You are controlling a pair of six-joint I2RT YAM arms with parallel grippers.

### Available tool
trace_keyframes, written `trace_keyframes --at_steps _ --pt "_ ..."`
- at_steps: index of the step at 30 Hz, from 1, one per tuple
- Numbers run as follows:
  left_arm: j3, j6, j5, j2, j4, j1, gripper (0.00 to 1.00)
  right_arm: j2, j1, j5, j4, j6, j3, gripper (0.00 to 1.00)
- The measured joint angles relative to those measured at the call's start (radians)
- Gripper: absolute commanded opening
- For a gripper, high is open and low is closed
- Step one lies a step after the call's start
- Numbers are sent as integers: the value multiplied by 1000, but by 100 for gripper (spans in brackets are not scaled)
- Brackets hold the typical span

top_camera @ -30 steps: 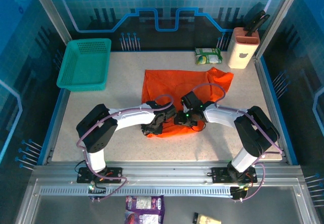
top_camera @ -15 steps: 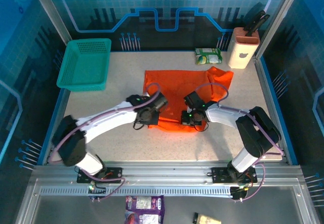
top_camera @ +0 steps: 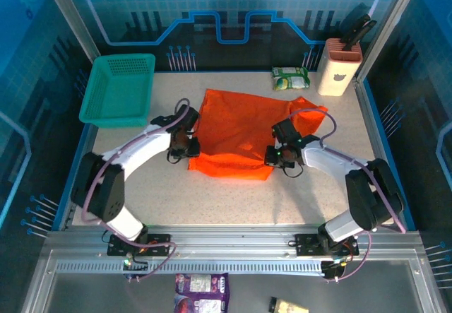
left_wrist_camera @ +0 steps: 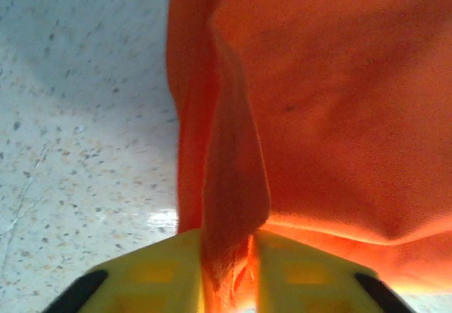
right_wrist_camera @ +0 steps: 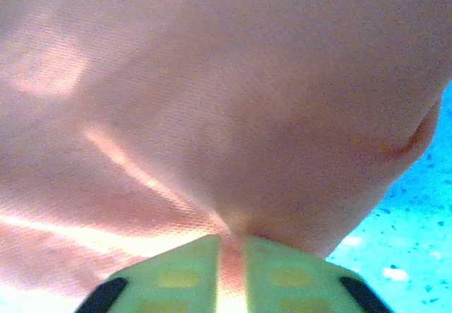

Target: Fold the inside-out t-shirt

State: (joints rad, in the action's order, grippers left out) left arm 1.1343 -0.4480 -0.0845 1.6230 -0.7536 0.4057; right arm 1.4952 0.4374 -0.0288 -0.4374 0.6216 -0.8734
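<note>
The bright orange inside-out t-shirt (top_camera: 240, 133) lies partly folded in the middle of the table, one sleeve sticking out at the back right. My left gripper (top_camera: 188, 145) is at the shirt's left edge, shut on a pinched ridge of the orange cloth (left_wrist_camera: 229, 207) between its yellow fingers (left_wrist_camera: 152, 270). At the shirt's right side, my right gripper (top_camera: 277, 156) is shut on a fold of the cloth (right_wrist_camera: 233, 246), which fills most of that wrist camera's view. Between the two grips the cloth is drawn out sideways.
A teal mesh basket (top_camera: 120, 87) stands at the back left. A green-and-white packet (top_camera: 291, 78) and a pink knife block (top_camera: 339, 66) sit at the back right. Bare speckled tabletop (top_camera: 233, 200) lies in front of the shirt.
Both grippers have moved apart and toward the back: the left one leftward, the right one rightward. The cloth is now drawn wider between them.
</note>
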Motion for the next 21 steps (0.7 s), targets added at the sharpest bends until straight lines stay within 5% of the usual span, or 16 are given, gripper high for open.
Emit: trace_keyframes --at_steps 10,21 --pt "-6 -8 -135 -61 -106 -4 39 -142 0 22 -79 -29 7 56" --pt "-154 -181 -66 -134 -49 102 40 -29 0 -42 -44 -48 56 60"
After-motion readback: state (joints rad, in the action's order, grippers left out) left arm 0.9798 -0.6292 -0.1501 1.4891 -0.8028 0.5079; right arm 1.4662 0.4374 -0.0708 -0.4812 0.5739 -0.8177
